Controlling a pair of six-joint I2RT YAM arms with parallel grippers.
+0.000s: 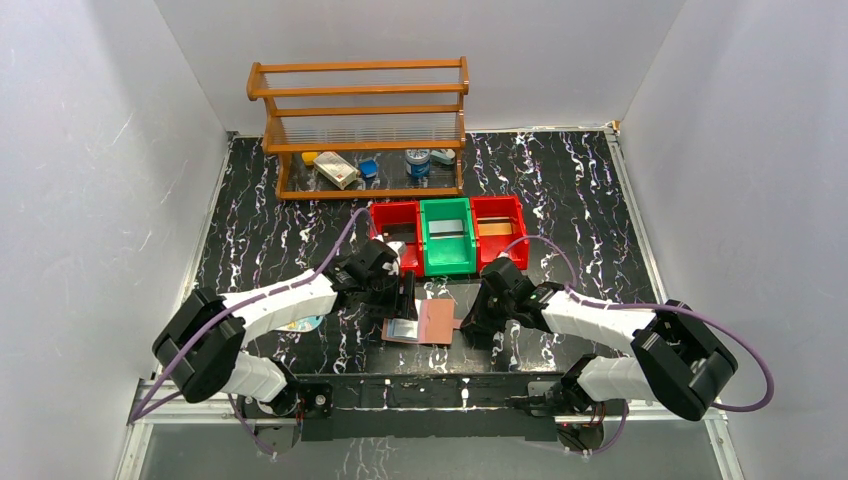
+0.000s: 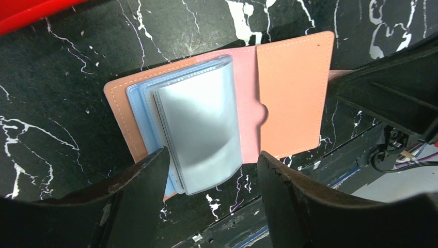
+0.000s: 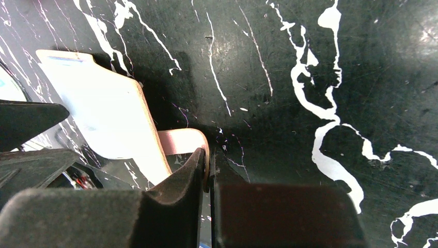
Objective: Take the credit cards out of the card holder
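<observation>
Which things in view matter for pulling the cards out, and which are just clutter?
Job: card holder, its clear pockets, snap tab pinched by right tool, open left tool.
Lying about: red bins, green bin, wooden rack.

wallet (image 2: 289,103) lies open on black marbled table (image 2: 62,57), just ahead of left gripper (image 2: 212,157). fingers (image 2: 139,181) spread wide, tips either side of near edge of clear pocket stack (image 2: 201,119), which fans up off wallet's left half. right half: bare pink leather w/ thumb notch. right gripper (image 2: 361,88) at wallet's edge, off to the right. red bin (image 2: 26,10) far ahead-left.
</observation>
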